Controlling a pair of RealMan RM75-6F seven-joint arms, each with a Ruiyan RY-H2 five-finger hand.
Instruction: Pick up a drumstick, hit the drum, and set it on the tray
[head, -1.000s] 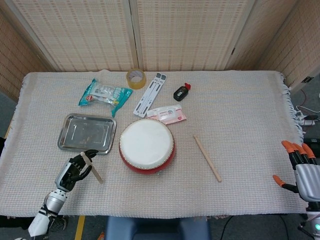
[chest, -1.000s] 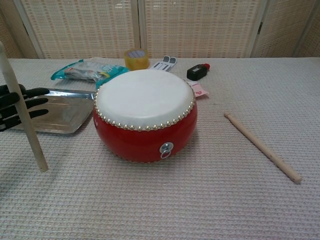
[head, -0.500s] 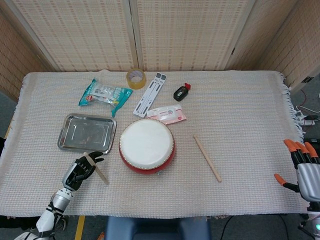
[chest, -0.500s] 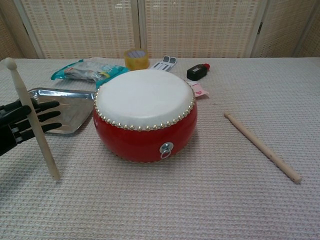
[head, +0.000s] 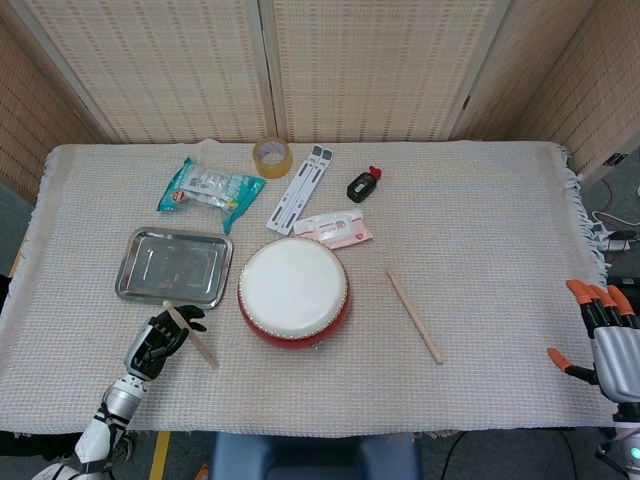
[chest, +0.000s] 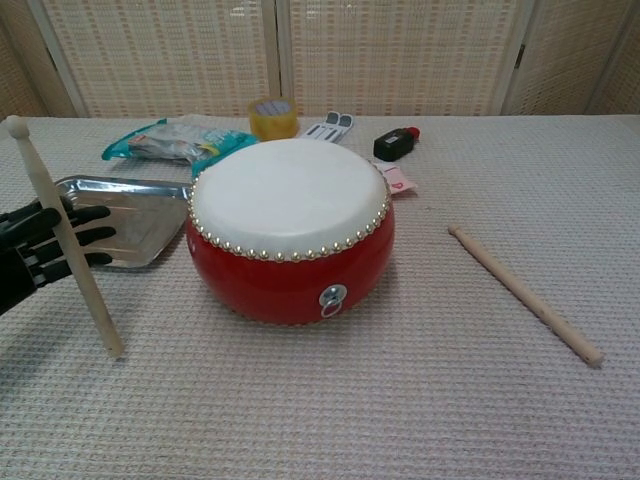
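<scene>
At lower left, our left hand grips a drumstick, tilted, just left of the red drum and below the tray. Our right hand, lower right, holds nothing, fingers apart. A second drumstick lies right of the drum.

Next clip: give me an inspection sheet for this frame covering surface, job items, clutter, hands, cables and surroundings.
Surface: table under a woven cream cloth.
Job's things: red drum near the middle; metal tray to its left, nothing seen in it; one drumstick held steeply tilted; second drumstick lying right of the drum.
Clutter: tape roll, teal packet, white folding stand, small black bottle, pink-and-white packet, all behind the drum.
Hands: left hand grips the drumstick; right hand off the table's right edge, fingers apart, holding nothing.
Cables: some by the floor at far right.
Surroundings: woven screen panels behind.
</scene>
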